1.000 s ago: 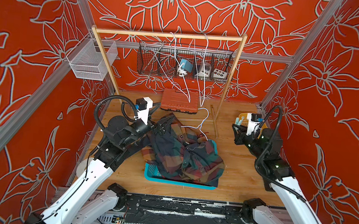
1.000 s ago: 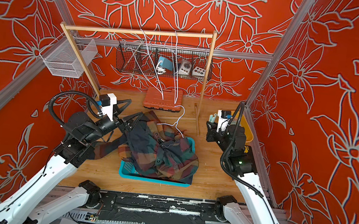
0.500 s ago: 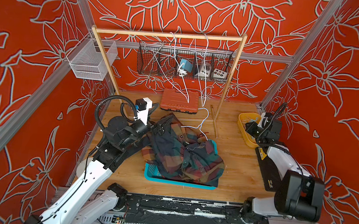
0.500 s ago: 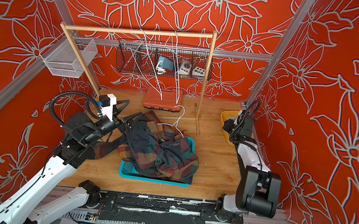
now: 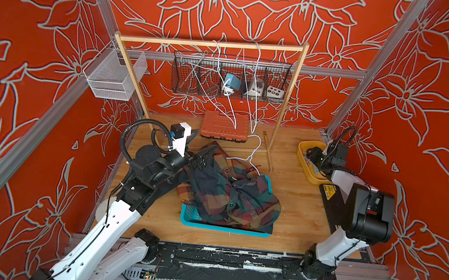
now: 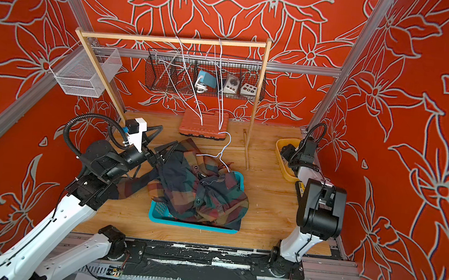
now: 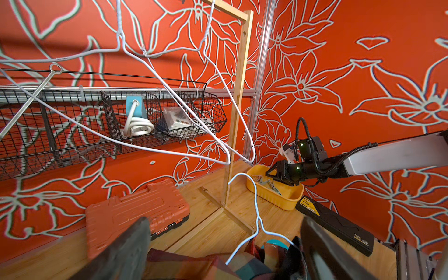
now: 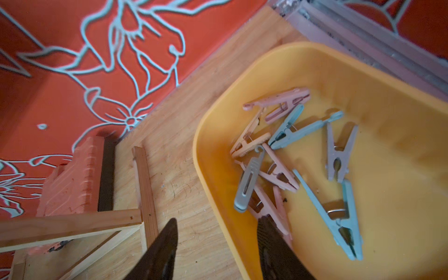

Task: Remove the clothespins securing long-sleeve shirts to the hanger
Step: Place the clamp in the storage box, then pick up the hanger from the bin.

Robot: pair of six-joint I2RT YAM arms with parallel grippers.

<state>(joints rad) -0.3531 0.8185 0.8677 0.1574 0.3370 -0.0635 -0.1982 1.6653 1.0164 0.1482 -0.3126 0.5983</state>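
Red flowered walls enclose a wooden floor. Mid-frame, plaid long-sleeve shirts [image 5: 229,195] heap over a teal basket [image 5: 200,223], hiding most of it. The left gripper [image 5: 203,155] gapes wide at their upper-left edge. At right, the right gripper [image 8: 218,219] stands parted and empty over a yellow tray [image 8: 363,72] of loose clothespins [image 8: 298,131]. The yellow label [image 7: 306,204] on the black case [image 7: 339,225] is too small to read.

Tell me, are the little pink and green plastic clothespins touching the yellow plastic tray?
Touching. The right wrist view shows the clothespins lying piled on the floor of the yellow tray.
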